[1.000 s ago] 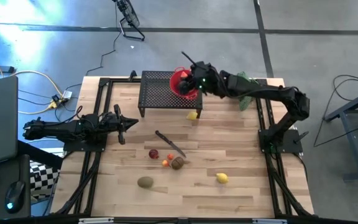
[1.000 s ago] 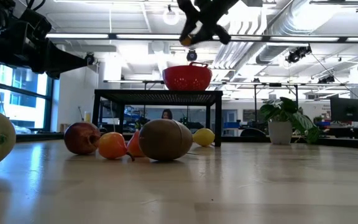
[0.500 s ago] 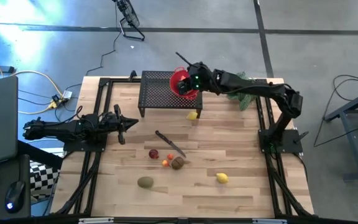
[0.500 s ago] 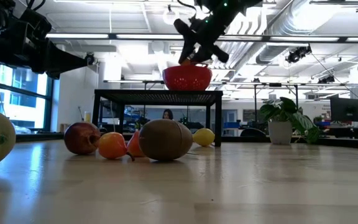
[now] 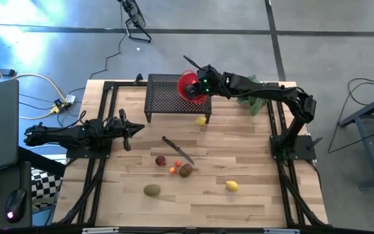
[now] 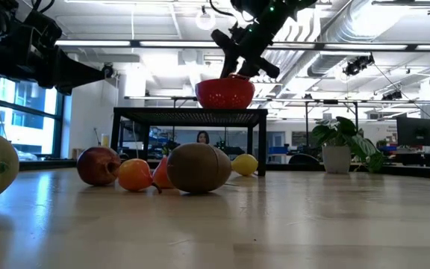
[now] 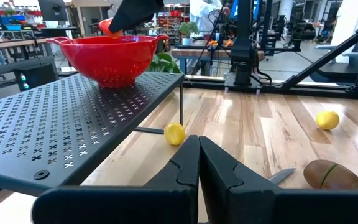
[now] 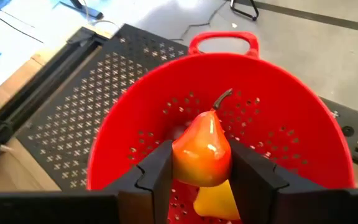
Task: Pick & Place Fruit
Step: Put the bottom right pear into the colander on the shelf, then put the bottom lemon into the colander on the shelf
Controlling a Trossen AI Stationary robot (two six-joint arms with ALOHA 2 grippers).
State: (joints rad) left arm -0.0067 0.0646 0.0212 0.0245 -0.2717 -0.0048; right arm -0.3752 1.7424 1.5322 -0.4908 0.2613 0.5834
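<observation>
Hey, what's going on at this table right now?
The right gripper holds an orange-red pear over the red colander on the black mesh stand; a yellow piece already lies inside. The left gripper waits shut at the table's left side. Lemons, kiwis and smaller fruit remain on the wooden table.

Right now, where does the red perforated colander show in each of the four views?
High view: the red perforated colander sits on the black mesh stand at the table's far edge, partly under the right gripper.
Low view: upper middle, on the stand.
Left wrist view: upper left, on the stand.
Right wrist view: fills the picture behind the orange-red pear held by the gripper.
Shared landmark: the stand.
</observation>
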